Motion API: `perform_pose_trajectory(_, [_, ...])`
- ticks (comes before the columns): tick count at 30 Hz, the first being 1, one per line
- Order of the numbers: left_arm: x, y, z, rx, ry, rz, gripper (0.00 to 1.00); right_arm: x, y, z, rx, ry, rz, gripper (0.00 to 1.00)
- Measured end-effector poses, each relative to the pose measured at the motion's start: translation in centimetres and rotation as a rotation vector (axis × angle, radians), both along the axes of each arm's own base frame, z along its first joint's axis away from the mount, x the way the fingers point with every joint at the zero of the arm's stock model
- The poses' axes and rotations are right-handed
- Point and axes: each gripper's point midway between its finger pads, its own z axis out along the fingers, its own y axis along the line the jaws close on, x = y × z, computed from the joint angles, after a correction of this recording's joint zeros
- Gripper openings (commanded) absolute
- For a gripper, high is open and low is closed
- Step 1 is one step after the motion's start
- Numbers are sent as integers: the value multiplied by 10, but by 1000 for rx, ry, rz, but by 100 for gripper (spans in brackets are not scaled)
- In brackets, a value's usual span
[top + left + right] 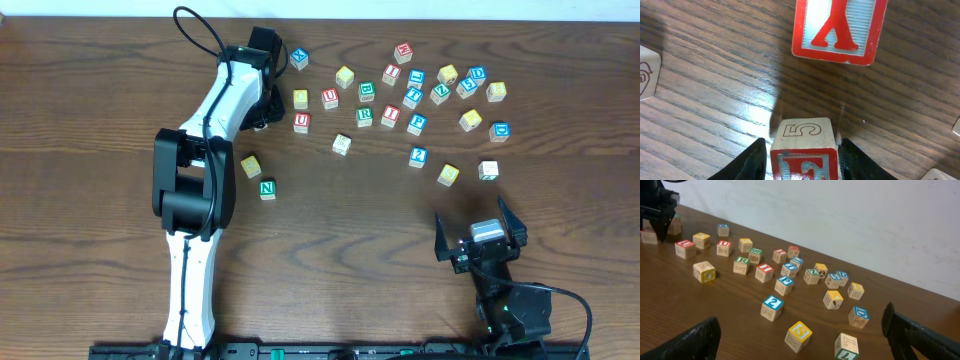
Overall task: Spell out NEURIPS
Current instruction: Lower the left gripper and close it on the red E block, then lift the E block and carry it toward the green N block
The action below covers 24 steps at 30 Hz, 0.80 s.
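Left pincer (802, 150) is at the far left of the scatter. Its fingers (752, 162) sit on either side of a red-lettered cube (801, 131) resting on the worktop (715, 90). You cannot tell from the wrist view whether they press it or only flank it. The top letter is cut by the frame edge and reads E or F; the side face shows a 5. Beyond it, apart, is a red-bordered cube (839, 30), its letter also cut off.

Right pincer (470, 210) is at the near right, fingers spread wide apart, gripping nothing.

N cube (267, 189), green, lies by the left arm (200, 170), just beside a yellow cube (250, 165) and well apart from the main scatter. U cube (301, 122), red, is just right of the left pincer. S cube (449, 174), yellow, sits between a blue 2 cube (418, 155) and a green-sided cube (488, 169), the nearest row to your right pincer. Other cubes lie loose across the far middle; the word is not yet laid out.
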Motion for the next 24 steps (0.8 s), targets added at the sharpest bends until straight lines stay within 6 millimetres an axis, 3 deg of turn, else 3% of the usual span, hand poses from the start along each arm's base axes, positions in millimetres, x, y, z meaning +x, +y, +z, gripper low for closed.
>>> perform_pose_trajectory(7, [0,1,0,3,-1,2,27,0,0,0,0,0,0,99])
perform_pose_trajectory(24, [-1,1,0,5,4,1,27,0,0,0,0,0,0,99])
